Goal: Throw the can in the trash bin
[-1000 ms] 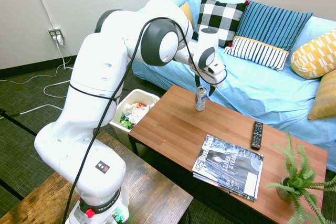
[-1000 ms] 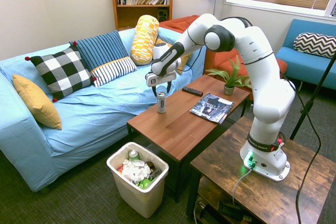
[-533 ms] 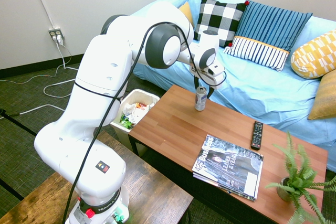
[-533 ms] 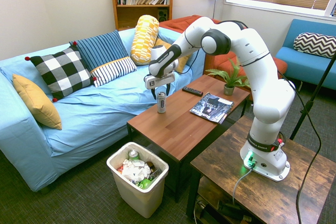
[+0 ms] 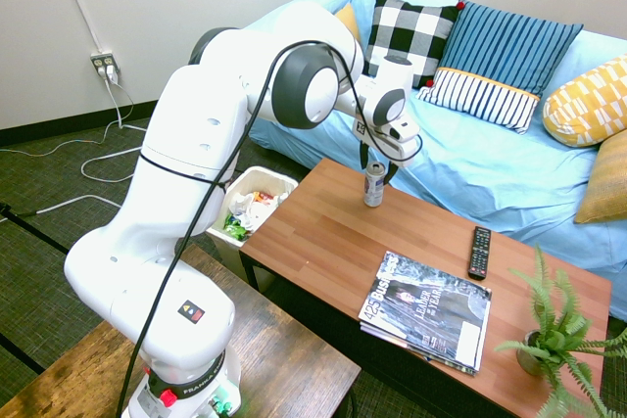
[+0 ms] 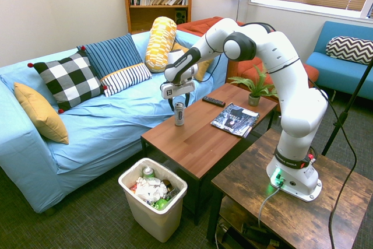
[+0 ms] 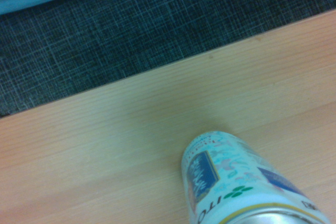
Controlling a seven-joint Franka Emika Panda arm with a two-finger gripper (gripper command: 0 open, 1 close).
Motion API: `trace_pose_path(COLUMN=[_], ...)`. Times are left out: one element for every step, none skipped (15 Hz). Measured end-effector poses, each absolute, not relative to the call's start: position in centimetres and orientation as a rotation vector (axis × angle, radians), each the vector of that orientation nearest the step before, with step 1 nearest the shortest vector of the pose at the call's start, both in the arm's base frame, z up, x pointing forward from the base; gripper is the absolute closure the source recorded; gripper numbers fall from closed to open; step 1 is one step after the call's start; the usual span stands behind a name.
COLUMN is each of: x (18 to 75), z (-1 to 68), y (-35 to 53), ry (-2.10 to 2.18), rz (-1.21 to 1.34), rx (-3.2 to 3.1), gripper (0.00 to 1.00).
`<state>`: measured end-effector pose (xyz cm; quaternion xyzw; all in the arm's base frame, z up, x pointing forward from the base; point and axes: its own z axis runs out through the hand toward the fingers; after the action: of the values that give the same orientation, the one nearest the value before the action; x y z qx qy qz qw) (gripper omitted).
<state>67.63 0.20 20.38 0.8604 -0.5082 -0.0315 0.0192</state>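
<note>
Gripper [image 6: 178, 102] spread wide just over the can [image 6: 179, 113], nothing clasped yet. Can upright near the table's [image 6: 198, 144] sofa-side edge. Likely light, thin-walled, slick (easily dented); best pinched mid-body, gently. Bin [image 6: 152, 199] on the floor off the table's end.

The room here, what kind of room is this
Most likely a living room or lounge: a blue sofa piled with cushions, a wooden coffee table holding a magazine and a remote, and a bookshelf behind.
</note>
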Motion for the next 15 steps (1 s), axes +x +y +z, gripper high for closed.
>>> trace_pose_path(x=[67.6, 67.7, 67.7, 67.7, 67.7, 67.7, 67.8, 67.9, 68.1, 68.2, 68.0, 67.7, 67.0, 66.1, 65.1], z=[20.4, 20.3, 20.1, 19.8, 19.6, 19.6, 19.7, 19.9, 20.4, 21.2, 22.3, 23.5, 24.8, 26.1, 27.3], y=[0.2, 0.2, 0.2, 0.2, 0.3, 0.3, 0.3, 0.5, 1.1, 2.3, 4.0, 6.3, 8.8, 11.7, 14.4], ry=[-1.577, -1.577, -1.578, -1.580, -1.581, -1.581, -1.582, -1.580, -1.572, -1.549, -1.512, -1.465, -1.414, -1.363, -1.320], rz=[-0.103, -0.107, -0.111, -0.117, -0.121, -0.121, -0.112, -0.098, -0.080, -0.057, -0.032, -0.010, 0.017, 0.049, 0.078], rx=[2.671, 2.671, 2.670, 2.669, 2.668, 2.669, 2.672, 2.680, 2.696, 2.721, 2.750, 2.781, 2.806, 2.830, 2.847], gripper=[1.00, 1.00, 1.00, 1.00, 1.00, 1.00, 1.00, 1.00, 1.00, 1.00, 1.00, 1.00, 1.00, 1.00, 1.00])
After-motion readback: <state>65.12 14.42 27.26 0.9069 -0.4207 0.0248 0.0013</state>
